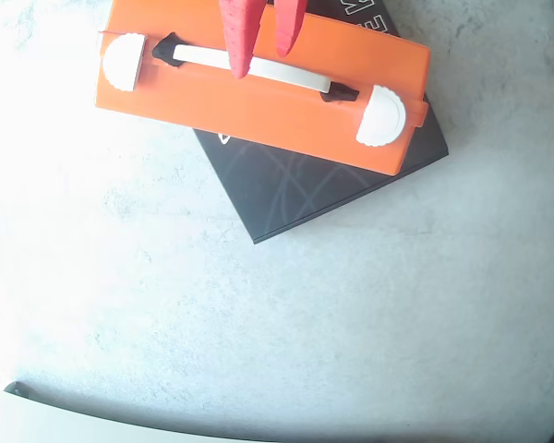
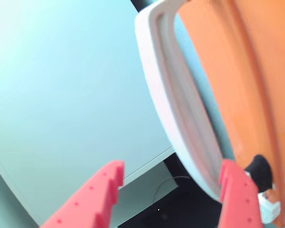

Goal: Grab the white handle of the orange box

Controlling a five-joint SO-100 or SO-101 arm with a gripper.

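Mottled grey tabletop point(image 1: 351, 323), glare-washed at overhead left; orange box point(image 1: 258, 106) atop black box point(image 1: 305, 185); red gripper point(image 1: 263, 60) parted, straddling white handle point(image 1: 258, 69)

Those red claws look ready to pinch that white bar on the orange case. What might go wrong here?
The gripper is open, and in the wrist view the white handle sits near one finger, not centred, so closing could clip its edge and slip off. The orange box rests askew on a black box, so a push might slide it.
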